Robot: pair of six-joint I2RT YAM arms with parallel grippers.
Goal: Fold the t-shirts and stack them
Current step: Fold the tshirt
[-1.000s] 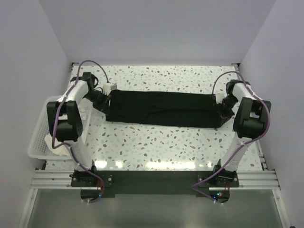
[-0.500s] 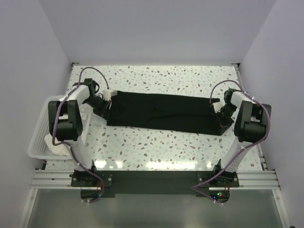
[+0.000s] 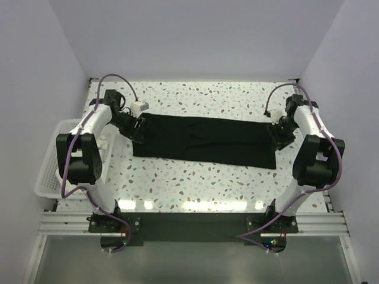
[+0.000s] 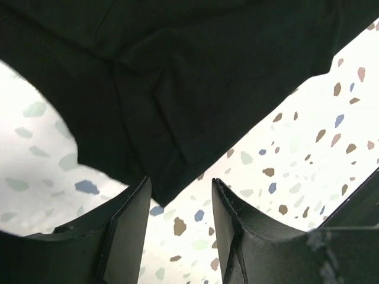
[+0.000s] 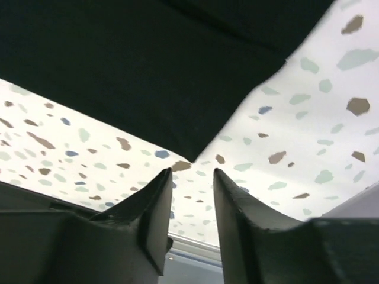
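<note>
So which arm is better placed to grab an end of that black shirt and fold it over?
Probably the left. Both stand open at the ends of the black t-shirt, but a corner reaches between the jaws of the left gripper; the other end stops just short of the right gripper.

The shirt (image 3: 204, 139) is showing plain black, the table (image 3: 195, 177) is showing white with brown, blue and greenish specks, the basket (image 3: 42, 177) is looking white, and the arms (image 3: 98, 121) are showing white and black with purple cables (image 3: 113, 76).
</note>
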